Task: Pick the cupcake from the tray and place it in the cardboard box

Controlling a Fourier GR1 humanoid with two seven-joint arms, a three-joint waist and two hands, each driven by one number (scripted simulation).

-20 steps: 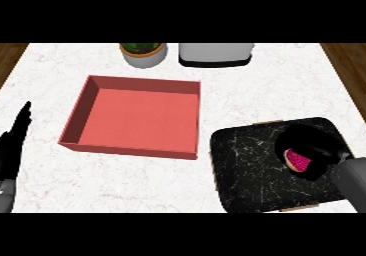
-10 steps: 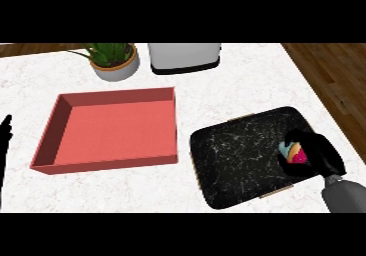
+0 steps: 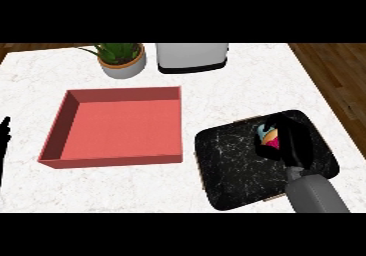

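A cupcake (image 3: pixel 269 138) with pink, yellow and pale blue colours shows over the right half of the black marbled tray (image 3: pixel 230 170). My right hand (image 3: pixel 291 142) is curled round it and hides most of it. The box (image 3: pixel 116 127) is a shallow red square one with nothing inside, lying on the counter to the left of the tray. My left hand (image 3: pixel 1 145) rests open at the view's left edge, fingers up, apart from everything.
A potted green plant (image 3: pixel 121 59) stands at the back, left of a white and black appliance (image 3: pixel 191 56). The white marbled counter (image 3: pixel 238 95) ends at wooden floor on the right.
The view has shifted, so everything sits slightly further right than just before. The right hand still curls round the cupcake over the tray. The left hand remains at the left edge.
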